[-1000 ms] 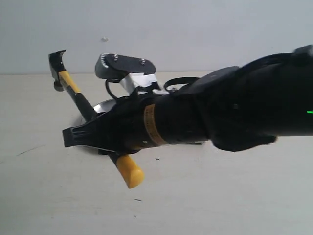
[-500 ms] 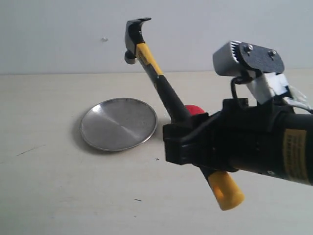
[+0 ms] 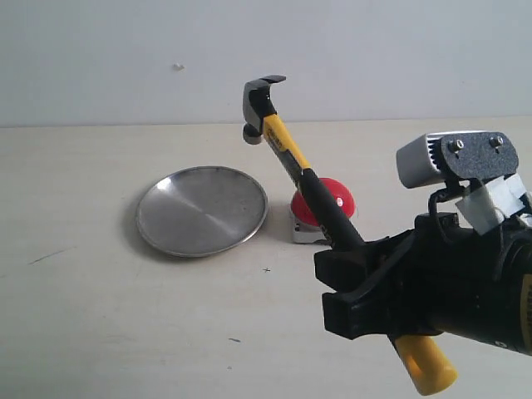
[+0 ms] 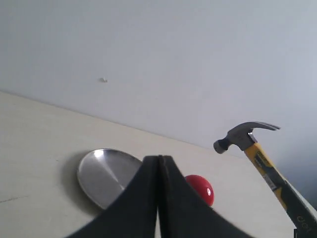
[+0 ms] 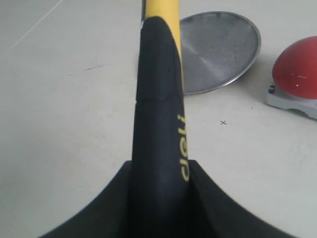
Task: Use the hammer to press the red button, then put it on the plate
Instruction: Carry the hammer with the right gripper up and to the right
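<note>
My right gripper point(image 3: 366, 270) is shut on the black grip of the hammer point(image 3: 287, 154), at the front right of the exterior view. The hammer slants up and to the left, with its dark head in the air beyond the red button point(image 3: 326, 202) and its yellow end sticking out below the gripper. The red button sits on its grey base just right of the plate point(image 3: 202, 209). In the right wrist view the handle point(image 5: 158, 99) runs between the jaws, past the plate point(image 5: 218, 49) and the button point(image 5: 299, 67). My left gripper point(image 4: 159, 166) is shut and empty, facing the plate point(image 4: 101, 173), the button point(image 4: 204, 188) and the hammer point(image 4: 247, 138).
A pale table point(image 3: 100, 316) carries everything, and a plain light wall point(image 3: 374, 50) rises behind it. The right wrist's grey camera block point(image 3: 453, 158) stands above the gripper. Small dark marks dot the tabletop.
My right arm has carried the hammer from over the plate to the right and toward the front. The plate and the red button have come into view, and the hammer head is still in the air.
</note>
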`<act>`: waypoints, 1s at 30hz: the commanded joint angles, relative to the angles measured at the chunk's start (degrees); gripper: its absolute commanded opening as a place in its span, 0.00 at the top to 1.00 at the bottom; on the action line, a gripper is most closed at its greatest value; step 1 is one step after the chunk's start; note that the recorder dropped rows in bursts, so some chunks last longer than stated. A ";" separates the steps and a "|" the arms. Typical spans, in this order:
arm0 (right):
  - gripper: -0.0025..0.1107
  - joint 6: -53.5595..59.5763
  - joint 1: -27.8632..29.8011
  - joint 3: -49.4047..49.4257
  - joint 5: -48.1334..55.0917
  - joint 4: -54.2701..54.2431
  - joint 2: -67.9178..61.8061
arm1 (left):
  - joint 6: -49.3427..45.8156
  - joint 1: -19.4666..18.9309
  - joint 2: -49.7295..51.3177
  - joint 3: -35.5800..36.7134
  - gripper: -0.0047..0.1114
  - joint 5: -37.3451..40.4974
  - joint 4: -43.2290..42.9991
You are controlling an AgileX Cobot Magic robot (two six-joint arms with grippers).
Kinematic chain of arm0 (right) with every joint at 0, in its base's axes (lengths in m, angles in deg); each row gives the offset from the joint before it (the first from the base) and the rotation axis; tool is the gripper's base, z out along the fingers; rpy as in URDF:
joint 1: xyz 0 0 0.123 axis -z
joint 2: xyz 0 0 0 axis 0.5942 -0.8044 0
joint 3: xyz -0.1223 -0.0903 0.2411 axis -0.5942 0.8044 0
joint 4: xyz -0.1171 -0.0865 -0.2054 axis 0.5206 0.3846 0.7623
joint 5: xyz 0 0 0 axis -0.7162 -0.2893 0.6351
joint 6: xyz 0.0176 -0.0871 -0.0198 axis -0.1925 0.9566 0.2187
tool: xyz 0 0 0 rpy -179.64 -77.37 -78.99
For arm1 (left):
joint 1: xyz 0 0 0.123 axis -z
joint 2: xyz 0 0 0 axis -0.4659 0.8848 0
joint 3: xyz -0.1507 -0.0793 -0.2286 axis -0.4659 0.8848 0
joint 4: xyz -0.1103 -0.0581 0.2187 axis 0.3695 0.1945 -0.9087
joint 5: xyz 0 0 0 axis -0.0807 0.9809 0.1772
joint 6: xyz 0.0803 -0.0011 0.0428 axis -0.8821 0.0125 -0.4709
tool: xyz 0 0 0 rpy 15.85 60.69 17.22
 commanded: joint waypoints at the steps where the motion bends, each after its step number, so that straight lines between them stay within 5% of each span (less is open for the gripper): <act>1: 0.98 1.55 -0.08 -0.47 1.42 0.72 0.99 | -0.34 -0.10 -0.28 3.90 0.94 -5.84 0.24; 6: 0.98 1.65 -0.08 -0.47 1.28 0.62 0.99 | -0.34 -0.10 -0.28 12.34 0.94 -17.34 -0.47; 13: 0.98 4.07 -0.08 -0.69 8.42 0.46 0.99 | 0.63 -0.10 -0.28 15.60 0.94 -14.00 0.75; 19: 0.98 8.41 -0.08 -0.84 26.08 -2.19 0.99 | 0.40 -0.10 -0.28 15.60 0.94 -11.94 5.93; 22: 0.98 19.03 -0.08 -2.95 32.57 -8.06 0.99 | 0.28 -0.10 -0.28 15.60 0.94 -11.36 5.93; 30: 0.98 77.91 13.22 -15.56 39.22 -60.28 1.09 | 0.28 -0.10 -0.28 15.60 0.94 -5.25 5.93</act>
